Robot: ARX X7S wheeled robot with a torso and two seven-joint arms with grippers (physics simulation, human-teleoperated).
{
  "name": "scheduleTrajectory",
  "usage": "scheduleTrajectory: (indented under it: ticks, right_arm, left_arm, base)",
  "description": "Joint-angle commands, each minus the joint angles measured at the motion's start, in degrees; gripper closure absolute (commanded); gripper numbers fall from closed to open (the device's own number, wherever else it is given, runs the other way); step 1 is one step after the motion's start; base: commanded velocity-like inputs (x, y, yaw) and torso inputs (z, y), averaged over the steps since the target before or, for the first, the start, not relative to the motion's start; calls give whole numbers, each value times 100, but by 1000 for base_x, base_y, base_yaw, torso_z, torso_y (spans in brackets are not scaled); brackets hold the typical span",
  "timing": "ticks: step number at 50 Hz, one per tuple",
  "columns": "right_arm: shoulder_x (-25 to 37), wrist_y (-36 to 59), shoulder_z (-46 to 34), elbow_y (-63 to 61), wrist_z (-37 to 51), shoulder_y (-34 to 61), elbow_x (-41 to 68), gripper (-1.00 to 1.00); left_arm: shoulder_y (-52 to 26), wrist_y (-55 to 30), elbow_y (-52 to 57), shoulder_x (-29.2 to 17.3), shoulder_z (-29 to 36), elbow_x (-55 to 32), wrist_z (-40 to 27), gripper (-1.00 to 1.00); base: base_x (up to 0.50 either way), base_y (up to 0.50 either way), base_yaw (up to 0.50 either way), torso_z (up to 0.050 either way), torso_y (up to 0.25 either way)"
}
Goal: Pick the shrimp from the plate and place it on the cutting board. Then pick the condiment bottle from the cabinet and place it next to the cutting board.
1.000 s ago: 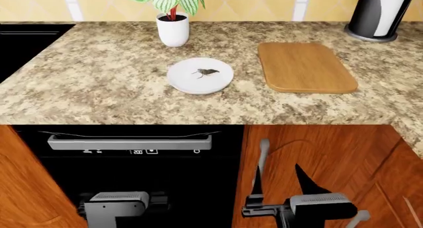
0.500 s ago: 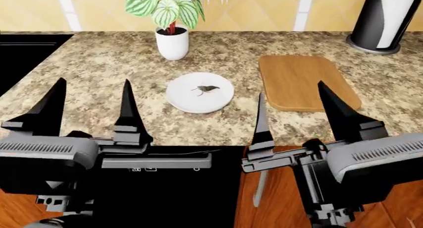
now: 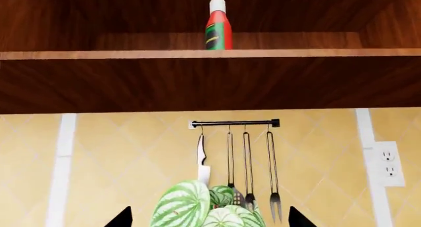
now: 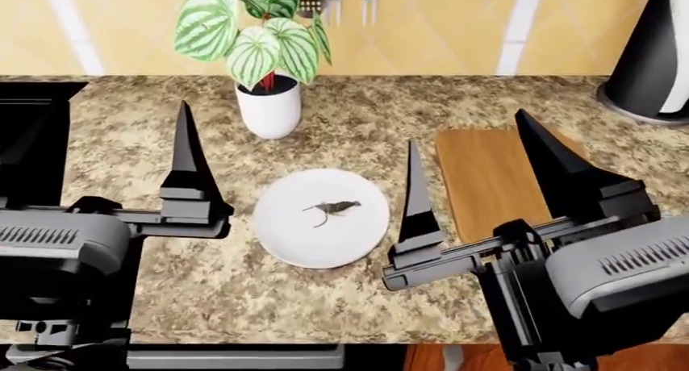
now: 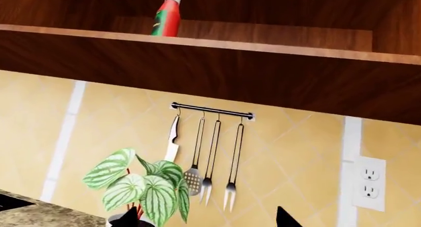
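While raised, both end effectors [image 4: 92, 157] [image 4: 479, 173] agape, plate [image 4: 290, 242] between

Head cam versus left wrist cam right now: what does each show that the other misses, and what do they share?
Only the head view shows the shrimp on the plate, the cutting board, the countertop, and both open grippers, left and right.

Only the left wrist view shows the condiment bottle upright on the cabinet shelf, and a wall outlet.

Both show the plant and the hanging utensils.
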Motion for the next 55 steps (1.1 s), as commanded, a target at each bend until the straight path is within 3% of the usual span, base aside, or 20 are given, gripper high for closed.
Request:
scheduleTrajectory:
  ticks: [1,4,7,9,12,14,17,25,30,36,44,55]
  right_arm:
    - [723,-233,-495,-63,947,426,790,-100]
    - [963,-322,-686,-69,1283,728,1133,-100]
    - [1469,-465,-1138,-73,2097,1697,2151,-100]
    - [1644,129,-1227,-49,2729,3104,3837,-100]
    - [1410,1335,-1572,869,3303,5682,6415,-100]
    - [1153,1968,-1914,1669,3112,6995,7711,-100]
    - [777,2827,-2265,2794,1989,8057,8261,-100]
    - [177,4241,-2869,4636,-1152,8959,7050,-100]
    - [42,4473,-3766,5409,-3736,9554,5572,-100]
    - [-70,4412,-4630,6298,-5803,9944,4908,-100]
    - [-300,3919,-5278,7000,-7187,9765,4398,-100]
    - [-474,3488,-5598,7424,-7477,9328,4052,-100]
  left_arm:
    - [-47,-88,73,-27,-50,-148,-52,-100]
    - [-44,-70,77,-39,-25,-160,-52,-100]
    - [-45,-52,76,-49,-43,-209,-43,-100]
    - [-52,-63,99,-55,-76,-257,-47,-100]
    - [-50,-49,102,-63,-88,-295,-48,-100]
    - [-47,-35,116,-66,-78,-307,-52,-100]
    - [-36,11,104,-79,-53,-311,-44,-100]
    - [-238,294,-422,-61,-191,-547,146,-100]
    - [-509,553,-1011,1,-334,-777,310,-100]
    - [-669,851,-1633,45,-322,-723,372,-100]
    - [-720,1121,-2093,54,-266,-619,366,-100]
    - [-727,1079,-1966,-24,-381,-824,257,-100]
  base:
    - [500,0,0,0,0]
    - [500,0,0,0,0]
    - [500,0,0,0,0]
    - [0,0,0,0,9]
    - [0,0,0,0,0]
    - [0,0,0,0,0]
    - [0,0,0,0,0]
    - [0,0,0,0,0]
    - [0,0,0,0,0]
    - [0,0,0,0,0]
    - [0,0,0,0,0]
    - [0,0,0,0,0]
